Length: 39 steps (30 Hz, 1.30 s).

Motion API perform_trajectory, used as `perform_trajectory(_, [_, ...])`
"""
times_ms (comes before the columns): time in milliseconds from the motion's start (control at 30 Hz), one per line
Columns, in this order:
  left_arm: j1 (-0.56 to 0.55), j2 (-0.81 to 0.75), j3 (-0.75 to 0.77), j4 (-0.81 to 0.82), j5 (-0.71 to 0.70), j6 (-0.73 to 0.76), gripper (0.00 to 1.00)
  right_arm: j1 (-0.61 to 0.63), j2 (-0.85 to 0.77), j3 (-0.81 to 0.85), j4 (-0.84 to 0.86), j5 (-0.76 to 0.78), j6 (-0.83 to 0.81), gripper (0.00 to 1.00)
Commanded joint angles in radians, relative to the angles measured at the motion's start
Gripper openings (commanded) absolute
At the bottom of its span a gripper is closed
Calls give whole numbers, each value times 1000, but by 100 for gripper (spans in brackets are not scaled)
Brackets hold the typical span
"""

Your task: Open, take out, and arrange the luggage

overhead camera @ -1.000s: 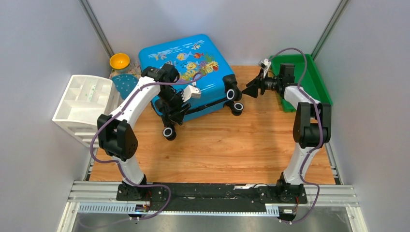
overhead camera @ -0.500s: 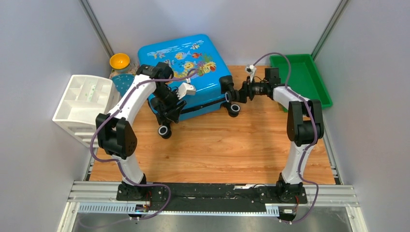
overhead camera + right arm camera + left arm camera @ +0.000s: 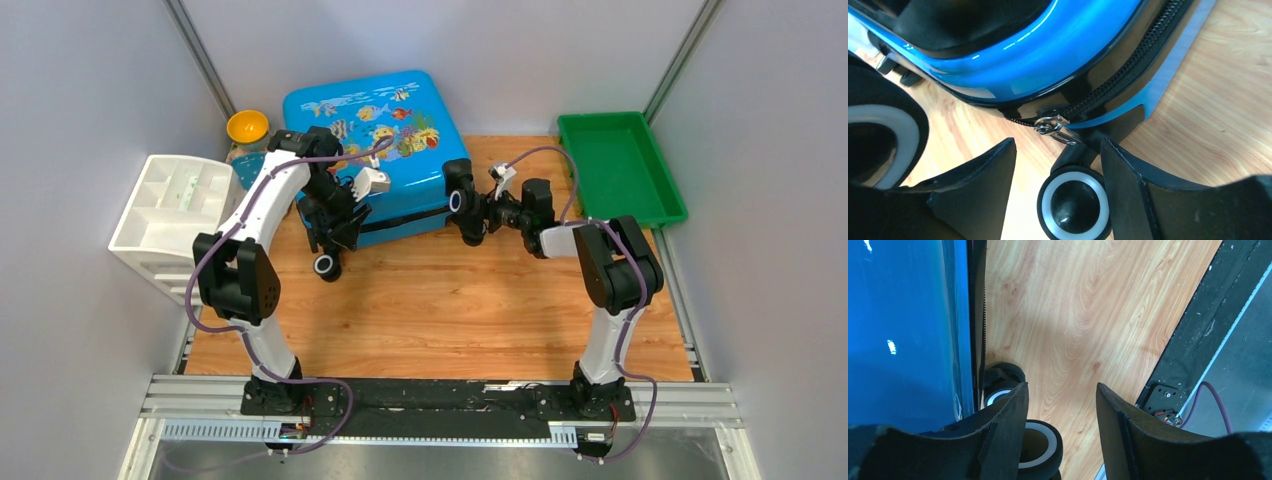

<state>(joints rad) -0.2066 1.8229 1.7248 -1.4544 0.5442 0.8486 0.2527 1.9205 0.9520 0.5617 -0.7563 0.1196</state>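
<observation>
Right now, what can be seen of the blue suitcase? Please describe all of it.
The luggage is a glossy bright-blue hard shell with cartoon fish and coral print, black trim, a black zipper, a metal zip pull and black wheels with white rings. It lies flat, print up, at the far side of the wooden table and looks shut from above. The open left gripper is by its near-left wheels, the open right gripper by the zip pull; contact is unclear.
</observation>
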Motion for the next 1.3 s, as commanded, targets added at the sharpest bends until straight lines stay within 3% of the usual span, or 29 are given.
perform_trajectory(0, [73, 138, -19, 379, -201, 26, 64, 25, -61, -56, 332, 190, 100, 64])
perform_trajectory(267, [82, 150, -10, 378, -210, 29, 63, 14, -67, -99, 443, 238, 94, 43])
perform_trajectory(367, [85, 157, -1, 379, -210, 32, 63, 7, -94, -119, 457, 207, 80, 26])
perform_trajectory(433, [87, 167, 15, 378, -211, 30, 63, -4, -107, -136, 457, 177, 69, 2])
perform_trajectory(467, [90, 168, 21, 376, -210, 30, 63, -10, -113, -140, 455, 176, 69, 0])
perform_trajectory(933, [110, 197, 50, 374, -211, 15, 61, -127, -117, -59, 345, 71, 106, 0])
perform_trajectory(1267, [111, 207, 53, 376, -219, 12, 61, -125, -23, 77, 333, 251, 126, 0])
